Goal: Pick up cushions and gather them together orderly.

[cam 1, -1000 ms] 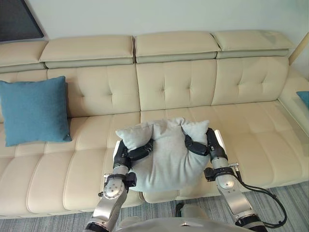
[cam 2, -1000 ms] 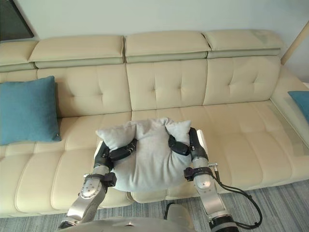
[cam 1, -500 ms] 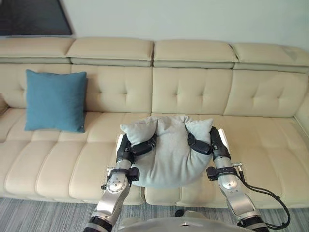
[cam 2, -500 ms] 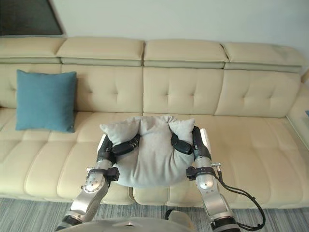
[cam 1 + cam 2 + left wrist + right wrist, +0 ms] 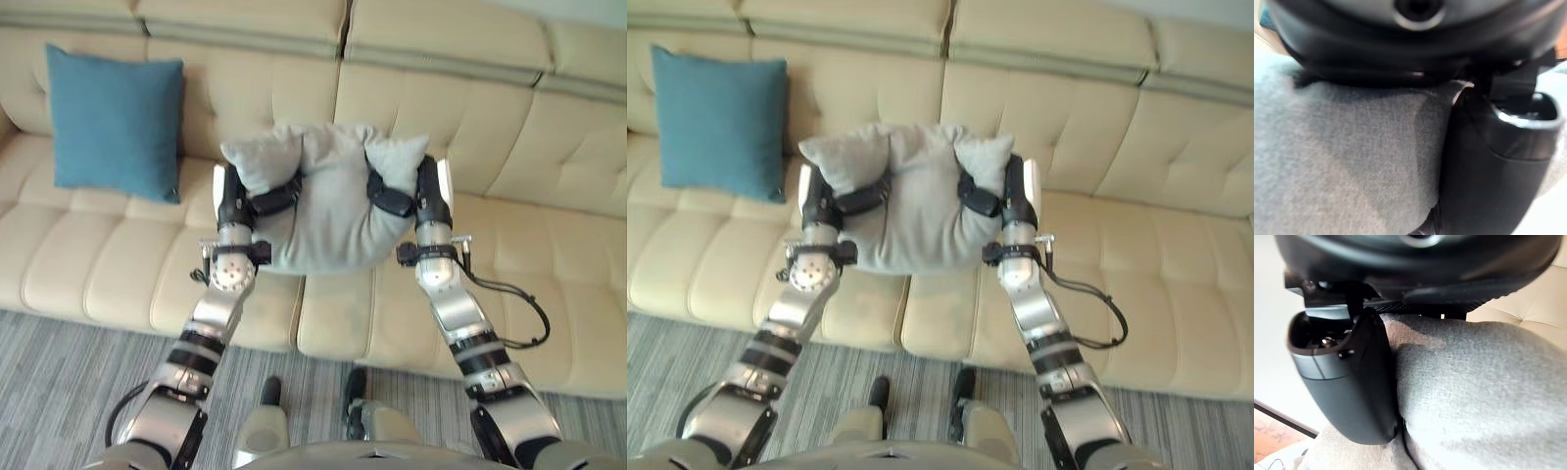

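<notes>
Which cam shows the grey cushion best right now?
Left eye view: the whole grey cushion shows, gripped by the left hand and right hand over the sofa. Right eye view shows much the same. Each wrist view gives a close patch of fabric.

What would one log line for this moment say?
held: soft grey fabric cushion | left hand: curled round it | right hand: curled round it | nearby: blue square cushion on beige leather sofa
</notes>
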`<state>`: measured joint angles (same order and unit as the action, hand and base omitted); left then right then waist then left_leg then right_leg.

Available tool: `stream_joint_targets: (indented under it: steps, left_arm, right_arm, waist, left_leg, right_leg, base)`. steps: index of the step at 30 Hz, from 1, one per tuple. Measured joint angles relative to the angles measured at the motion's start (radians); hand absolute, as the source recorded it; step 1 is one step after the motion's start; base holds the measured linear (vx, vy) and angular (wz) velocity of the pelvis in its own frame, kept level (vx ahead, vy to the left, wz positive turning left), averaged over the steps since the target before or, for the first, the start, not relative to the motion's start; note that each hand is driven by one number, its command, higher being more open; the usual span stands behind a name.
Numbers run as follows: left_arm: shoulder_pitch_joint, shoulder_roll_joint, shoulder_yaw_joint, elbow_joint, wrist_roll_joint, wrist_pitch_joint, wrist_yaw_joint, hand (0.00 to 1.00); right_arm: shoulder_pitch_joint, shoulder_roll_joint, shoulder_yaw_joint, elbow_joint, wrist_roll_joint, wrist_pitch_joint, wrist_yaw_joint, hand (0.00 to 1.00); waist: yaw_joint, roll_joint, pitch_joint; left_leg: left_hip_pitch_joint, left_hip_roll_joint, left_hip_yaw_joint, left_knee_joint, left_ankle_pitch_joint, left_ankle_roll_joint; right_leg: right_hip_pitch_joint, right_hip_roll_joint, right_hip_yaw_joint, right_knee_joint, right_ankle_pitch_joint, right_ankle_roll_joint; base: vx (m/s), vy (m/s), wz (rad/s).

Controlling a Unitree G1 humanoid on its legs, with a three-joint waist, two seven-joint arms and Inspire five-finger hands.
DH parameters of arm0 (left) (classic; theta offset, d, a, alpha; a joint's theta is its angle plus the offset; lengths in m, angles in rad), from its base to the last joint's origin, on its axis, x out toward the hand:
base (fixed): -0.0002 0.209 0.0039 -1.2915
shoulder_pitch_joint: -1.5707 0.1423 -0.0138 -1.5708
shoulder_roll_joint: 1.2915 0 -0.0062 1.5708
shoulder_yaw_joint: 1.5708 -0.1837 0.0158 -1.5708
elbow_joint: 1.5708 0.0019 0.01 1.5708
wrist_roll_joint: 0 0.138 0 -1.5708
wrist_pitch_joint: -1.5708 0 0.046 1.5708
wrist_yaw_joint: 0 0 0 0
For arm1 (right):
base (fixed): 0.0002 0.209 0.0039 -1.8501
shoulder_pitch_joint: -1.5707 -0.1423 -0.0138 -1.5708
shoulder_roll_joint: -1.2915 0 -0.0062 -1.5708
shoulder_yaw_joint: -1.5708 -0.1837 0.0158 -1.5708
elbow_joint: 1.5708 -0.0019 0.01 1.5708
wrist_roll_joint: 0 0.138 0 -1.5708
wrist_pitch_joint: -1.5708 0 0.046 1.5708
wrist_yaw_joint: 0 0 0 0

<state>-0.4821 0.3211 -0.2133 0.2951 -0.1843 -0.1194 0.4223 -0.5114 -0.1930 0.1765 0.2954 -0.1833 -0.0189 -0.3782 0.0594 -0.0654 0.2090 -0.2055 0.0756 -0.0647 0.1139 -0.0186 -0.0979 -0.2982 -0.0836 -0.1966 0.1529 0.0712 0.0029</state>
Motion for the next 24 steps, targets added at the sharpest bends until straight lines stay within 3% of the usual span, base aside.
stream_joint_targets:
  steps: [7,8,9,10,24]
  left_arm:
    - [-0.262,0.057,-0.001,0.174,0.001,0.003,0.044,0.0]
    - [-0.314,0.07,-0.006,0.218,-0.002,0.003,0.049,0.0]
    - [-0.335,0.076,-0.006,0.233,-0.003,0.003,0.051,0.0]
    - [-0.343,0.077,-0.006,0.238,-0.003,0.003,0.052,1.0]
    - [-0.515,0.147,0.034,0.375,-0.059,0.003,0.07,1.0]
  right_arm:
    - [-0.247,-0.01,0.0,0.147,0.03,0.025,-0.053,0.0]
    - [-0.287,-0.008,0.0,0.167,0.031,0.032,-0.061,1.0]
    - [-0.307,-0.006,0.0,0.176,0.032,0.034,-0.065,1.0]
    - [-0.312,-0.006,0.0,0.177,0.033,0.035,-0.069,1.0]
    - [-0.449,0.011,-0.034,0.223,0.129,0.036,-0.136,1.0]
  waist:
    - [-0.005,0.002,0.143]
    - [-0.009,0.003,0.179]
    - [-0.011,0.002,0.195]
    - [-0.012,0.003,0.199]
    - [-0.035,0.004,0.24]
  left_leg:
    - [-0.127,-0.004,0.0,0.05,0.012,-0.003]
    - [-0.131,-0.004,0.0,0.054,0.012,-0.003]
    - [-0.136,-0.004,0.001,0.056,0.012,-0.003]
    - [-0.141,-0.005,0.002,0.057,0.012,-0.003]
    - [-0.199,-0.011,0.007,0.069,0.017,-0.002]
  right_leg:
    - [-0.107,-0.006,0.003,0.005,0.034,-0.007]
    - [-0.111,-0.007,0.003,0.008,0.036,-0.009]
    - [-0.118,-0.007,0.006,0.01,0.036,-0.009]
    - [-0.124,-0.007,0.007,0.012,0.036,-0.009]
    - [-0.192,-0.016,0.022,0.036,0.038,-0.008]
  base:
    - [-0.05,-0.001,-0.01]
    - [-0.02,0.011,-0.03]
    - [-0.01,0.012,-0.04]
    - [0.0,0.011,-0.05]
    - [0.01,0.004,-0.01]
